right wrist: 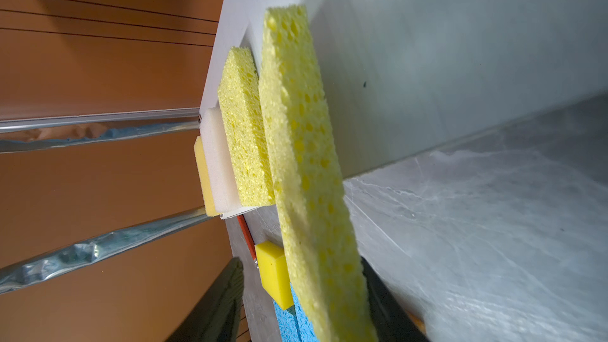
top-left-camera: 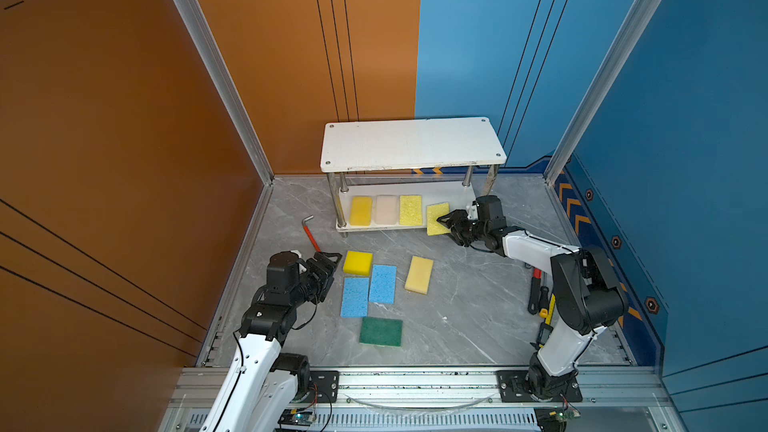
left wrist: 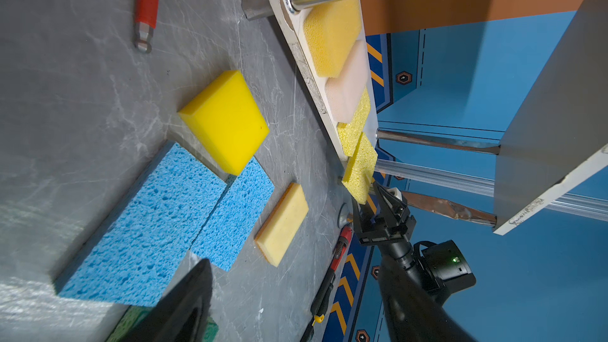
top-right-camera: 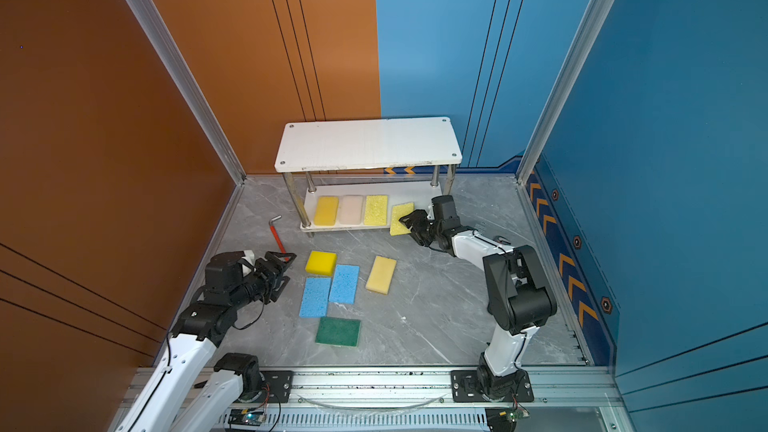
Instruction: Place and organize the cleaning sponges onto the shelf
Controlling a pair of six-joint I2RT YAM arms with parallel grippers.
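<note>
Placement | pale yellow sponge point(top-left-camera: 435, 214) is leaning on the lower front right corner of the shelf point(top-left-camera: 411, 143) | my right end effector point(top-left-camera: 445, 226) is straddling it, jaws parted | my left end effector point(top-left-camera: 336, 268) is hovering wide

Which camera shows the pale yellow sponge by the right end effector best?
The right wrist view: the sponge spans the frame, pores plain. Both top views show it small and tilted; the left wrist view shows it small and distant.

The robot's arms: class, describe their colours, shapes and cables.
The left arm and right arm have white link shells and bulky black joints. The left tool and right tool are black, with tapering pointed fingers. Thin black cables loop by the wrists.
</note>
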